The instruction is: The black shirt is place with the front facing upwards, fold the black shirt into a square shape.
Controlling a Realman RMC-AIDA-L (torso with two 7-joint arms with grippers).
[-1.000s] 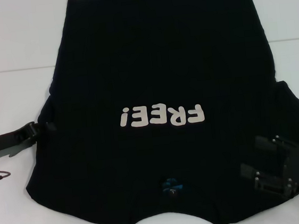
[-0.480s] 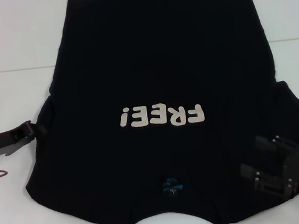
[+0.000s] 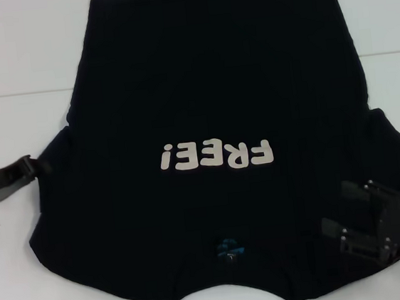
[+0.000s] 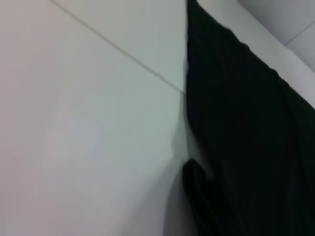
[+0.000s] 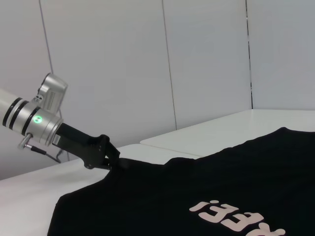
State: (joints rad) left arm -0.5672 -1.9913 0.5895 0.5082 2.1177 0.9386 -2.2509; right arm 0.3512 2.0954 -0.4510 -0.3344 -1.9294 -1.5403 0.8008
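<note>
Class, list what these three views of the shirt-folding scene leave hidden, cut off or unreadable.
- Black shirt: its collar-end edge runs past the right wrist view's lower edge.
- Blue mark near the collar: too small to read.
- Left gripper: black fingertips merge with the black sleeve, so its grip is unclear in head and right wrist views.
- Right gripper: seen from behind; fingers unclear.

black shirt (image 3: 218,119) | spread flat, front up | white "FREE!" lettering | on table
</note>
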